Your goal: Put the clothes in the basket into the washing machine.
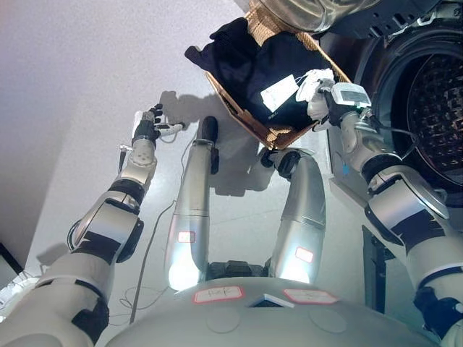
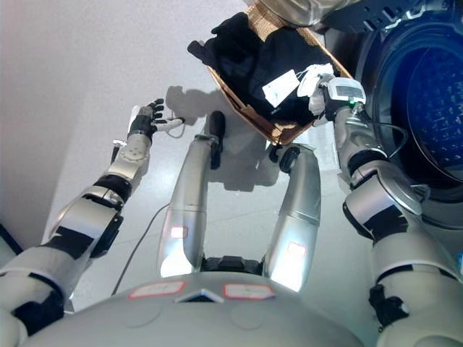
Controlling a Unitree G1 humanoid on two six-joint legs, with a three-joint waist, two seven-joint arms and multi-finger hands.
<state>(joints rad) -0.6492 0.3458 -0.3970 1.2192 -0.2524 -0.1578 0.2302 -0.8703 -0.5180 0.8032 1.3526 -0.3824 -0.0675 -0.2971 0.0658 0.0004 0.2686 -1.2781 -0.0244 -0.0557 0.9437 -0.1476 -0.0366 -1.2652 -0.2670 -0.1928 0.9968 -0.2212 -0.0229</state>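
On the left, our left hand (image 1: 147, 129) hangs over the bare floor (image 1: 87, 65), well apart from the work, with relaxed fingers and nothing in it. Further right stands the basket (image 1: 246, 119), a woven brown one that sits tilted, just beside the washer (image 2: 405, 87). The clothes (image 1: 253, 61) are still inside it: a dark heap that fills the basket and spills a little over its far rim, with a white tag (image 1: 279, 92) lying on top. Our right hand (image 1: 318, 90) is at the near right rim of the basket, touching the heap beside the tag; we cannot tell if its fingers already pinch the cloth. At the far right the drum (image 1: 438, 108) of the washer stands open.

We judge the clothes soft, light and limp. They will sag and trail when lifted, and pieces may cling together. It seems best to take a thick fold at the top of the heap, not the tag, which could tear or slip.
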